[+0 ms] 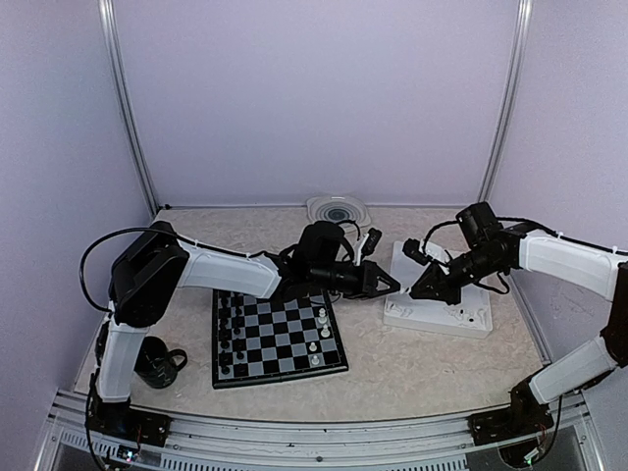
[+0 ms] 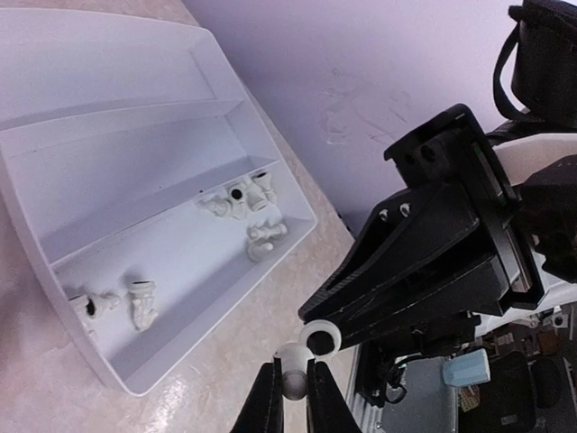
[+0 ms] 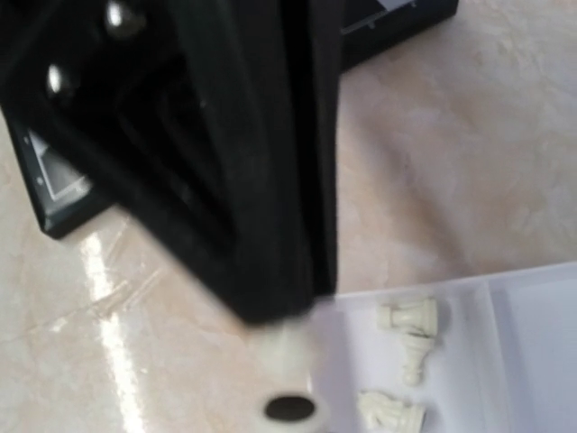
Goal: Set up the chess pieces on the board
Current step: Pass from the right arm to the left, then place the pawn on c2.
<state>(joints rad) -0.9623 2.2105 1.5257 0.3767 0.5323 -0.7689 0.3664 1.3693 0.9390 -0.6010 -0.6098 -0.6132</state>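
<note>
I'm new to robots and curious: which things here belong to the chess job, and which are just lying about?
Job: board; chess pieces on it; loose pieces in the white tray; one gripped piece.
Lying about: round white disc at far edge; black object by left arm's base.

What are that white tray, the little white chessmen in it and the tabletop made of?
White tray: looks like smooth moulded plastic, with soft glare on its thin walls.
White chessmen: probably plastic too, slightly glossy, white with black undersides.
Tabletop: beige marbled pattern with shiny reflections; laminate or polished stone, can't tell which.
</note>
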